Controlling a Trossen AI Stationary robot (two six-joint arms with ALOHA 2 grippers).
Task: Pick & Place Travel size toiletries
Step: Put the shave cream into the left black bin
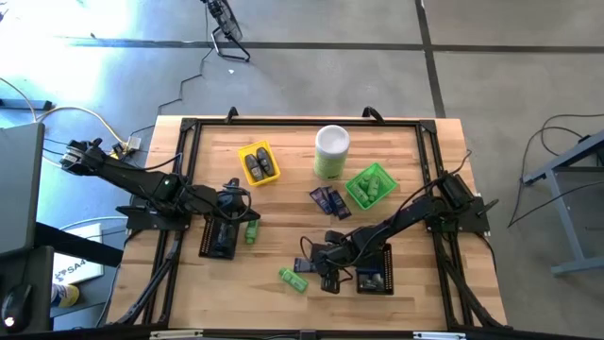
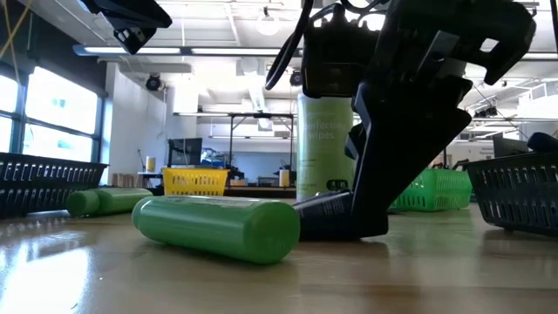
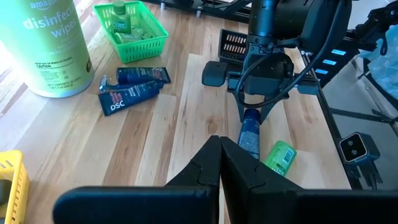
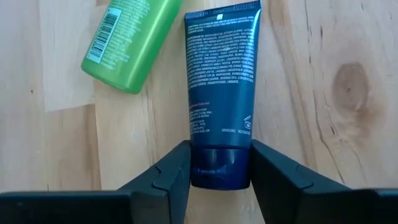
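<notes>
A dark navy tube (image 4: 219,93) lies flat on the wooden table, its cap end between the fingers of my right gripper (image 4: 220,165), which is shut on it near the table's front middle (image 1: 313,257). A bright green mini bottle (image 4: 127,40) lies close beside the tube, also on its side (image 1: 293,280). My left gripper (image 3: 219,163) is shut and holds nothing, hovering over the table's left half (image 1: 243,203). Three more navy packets (image 3: 132,90) lie flat near the middle of the table. My right gripper pinches the navy tube's dark cap (image 4: 219,171) between its two fingers, one on each side of the cap. The fingers slant down from above and lie across the tube. The tube rests flat on the table, label side up.
A black mesh tray (image 1: 375,279) stands just right of my right gripper, another (image 1: 217,241) under the left arm with a green bottle (image 1: 251,229) beside it. Farther back are a yellow tray (image 1: 258,162), a green tray (image 1: 370,185) and a tall pale-green canister (image 1: 331,151).
</notes>
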